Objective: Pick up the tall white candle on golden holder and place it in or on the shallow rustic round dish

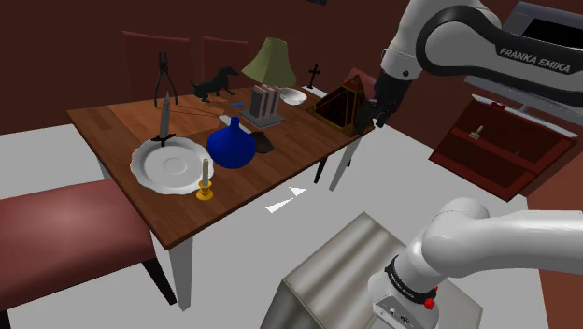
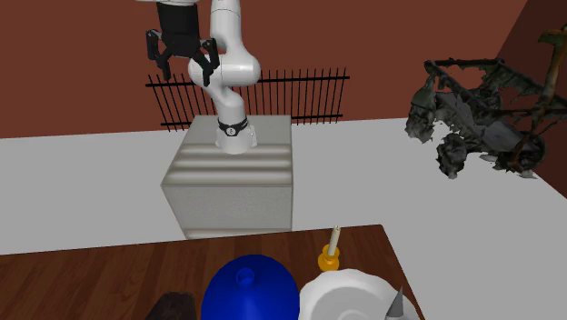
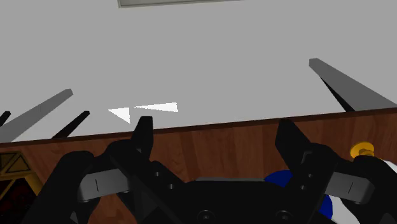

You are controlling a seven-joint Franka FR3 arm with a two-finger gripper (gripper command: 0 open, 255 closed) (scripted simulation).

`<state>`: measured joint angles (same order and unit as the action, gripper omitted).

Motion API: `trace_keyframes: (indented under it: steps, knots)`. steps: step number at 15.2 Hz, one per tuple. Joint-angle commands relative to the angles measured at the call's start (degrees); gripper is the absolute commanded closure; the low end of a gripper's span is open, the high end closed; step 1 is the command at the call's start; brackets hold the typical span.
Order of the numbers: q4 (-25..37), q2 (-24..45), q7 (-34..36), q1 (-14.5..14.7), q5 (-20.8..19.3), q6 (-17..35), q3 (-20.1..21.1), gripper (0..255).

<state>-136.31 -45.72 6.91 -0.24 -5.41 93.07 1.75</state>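
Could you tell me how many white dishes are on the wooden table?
2: a large round white dish beside the white gold-based candle; a small white bowl by the olive lampshade. More may hide.

Shoulder cam behind stand [image 1: 346,266] overlooks table [image 1: 105,121]; 2nd ext. faces arm [image 2: 232,64] across it; wrist cam, prob. high, sees table edge.

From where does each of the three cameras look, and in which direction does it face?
Shoulder view: beside the stand, looking down over the wooden table; the arm and the hand show.
Second exterior view: across the table, facing back at the stand; the arm and hand show above it.
Wrist view: on the hand, looking past its open fingers at the table edge and grey floor.
The first two share the candle, the blue vase and the white dish.
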Motion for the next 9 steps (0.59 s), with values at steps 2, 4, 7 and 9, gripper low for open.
trace_keyframes:
  steps: [2,4,7,9]
  knots:
    - [-0.65,0.52,1.62,0.27,0.52,1.34,1.27,0]
    - [-1.71,1.88,4.84,0.74,1.47,4.07,3.85,0]
    - [-2.62,4.66,9.73,1.32,2.57,8.21,7.75,0]
    - [-2.78,7.01,13.05,1.58,3.02,10.97,10.37,0]
